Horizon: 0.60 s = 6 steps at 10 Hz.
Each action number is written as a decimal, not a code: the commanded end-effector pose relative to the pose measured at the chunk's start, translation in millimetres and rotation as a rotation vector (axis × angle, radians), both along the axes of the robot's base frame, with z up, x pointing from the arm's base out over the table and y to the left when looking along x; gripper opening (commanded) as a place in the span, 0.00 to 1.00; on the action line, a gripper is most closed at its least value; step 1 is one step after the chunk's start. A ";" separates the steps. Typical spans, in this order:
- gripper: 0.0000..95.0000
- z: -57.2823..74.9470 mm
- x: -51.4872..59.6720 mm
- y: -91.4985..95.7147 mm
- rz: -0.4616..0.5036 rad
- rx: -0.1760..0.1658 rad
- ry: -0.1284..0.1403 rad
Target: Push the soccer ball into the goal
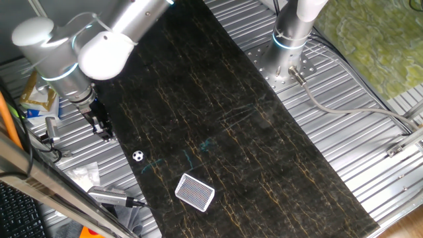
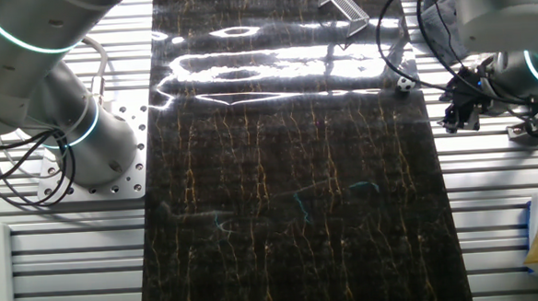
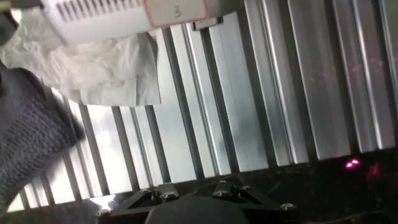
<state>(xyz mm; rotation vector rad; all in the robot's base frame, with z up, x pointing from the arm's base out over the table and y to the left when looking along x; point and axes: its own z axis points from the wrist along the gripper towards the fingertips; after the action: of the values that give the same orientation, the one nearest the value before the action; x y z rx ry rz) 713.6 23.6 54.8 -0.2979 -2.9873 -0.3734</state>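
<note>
The soccer ball [image 1: 138,156] is a tiny white ball with black patches, lying near the left edge of the black mat [image 1: 251,132]. The goal [image 1: 195,192], a white frame with dark netting, lies flat on the mat a little to the ball's lower right. My gripper [image 1: 104,134] hangs just off the mat's edge over the slatted table, to the upper left of the ball and apart from it. Its fingers are partly open and hold nothing. The other fixed view shows the ball [image 2: 404,84], the goal [image 2: 343,6] and the gripper [image 2: 457,116]. The hand view shows neither ball nor goal.
Crumpled white paper [image 3: 106,68], a white device [image 3: 124,15] and a dark cloth [image 3: 31,149] lie on the slatted table [image 3: 261,93] under the hand. A second arm's base [image 1: 291,39] stands at the mat's far side. Tools and packets [image 1: 109,195] clutter the table beside the mat.
</note>
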 end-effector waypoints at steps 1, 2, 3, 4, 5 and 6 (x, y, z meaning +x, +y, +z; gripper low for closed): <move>0.40 -0.1 0.1 0.9 -0.005 0.005 0.003; 0.40 -0.4 0.3 1.2 -0.008 0.011 0.003; 0.40 -0.3 0.4 1.3 -0.009 0.022 0.005; 0.40 -0.4 0.4 1.3 -0.008 0.032 0.007; 0.40 -0.4 0.4 1.3 -0.007 0.031 0.007; 0.40 -0.4 0.4 1.3 -0.006 0.030 0.008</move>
<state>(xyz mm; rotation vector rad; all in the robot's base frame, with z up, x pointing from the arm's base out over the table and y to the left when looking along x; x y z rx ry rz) 714.0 25.3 54.0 -0.3026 -2.9725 -0.4132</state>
